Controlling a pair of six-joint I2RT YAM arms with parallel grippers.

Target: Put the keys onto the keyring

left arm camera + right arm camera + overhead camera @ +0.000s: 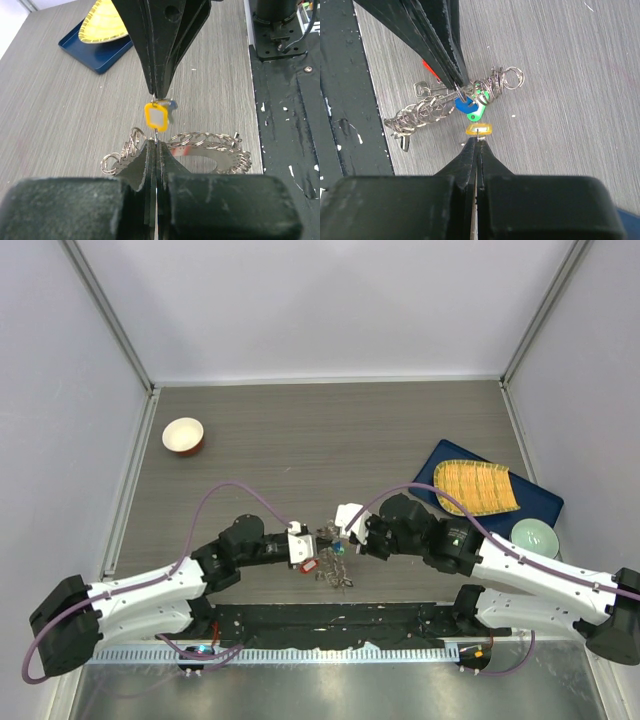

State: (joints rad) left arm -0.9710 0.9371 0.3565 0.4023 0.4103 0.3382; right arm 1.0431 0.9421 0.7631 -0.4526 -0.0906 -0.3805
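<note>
The keyring (220, 156) is a flat grey toothed ring held up in the air by my left gripper, hung with several small wire rings; it also shows as the keyring (335, 568) and edge-on as the keyring (427, 109). Keys with a blue tag (466, 105), a green tag (478, 115) and a red tag (309, 566) hang at it. A yellow tag (156, 116) hangs on a thin wire ring between the two tips. My left gripper (156, 143) is shut on a wire ring of the keyring. My right gripper (479, 141) is shut on the tag's thin wire ring, just beside the yellow tag (479, 130).
A blue tray (540, 502) with a yellow woven mat (478, 486) lies at the right, and a pale green bowl (535, 537) stands beside it. A red-and-white bowl (183, 435) stands at the far left. The black base rail (330, 622) runs along the near edge.
</note>
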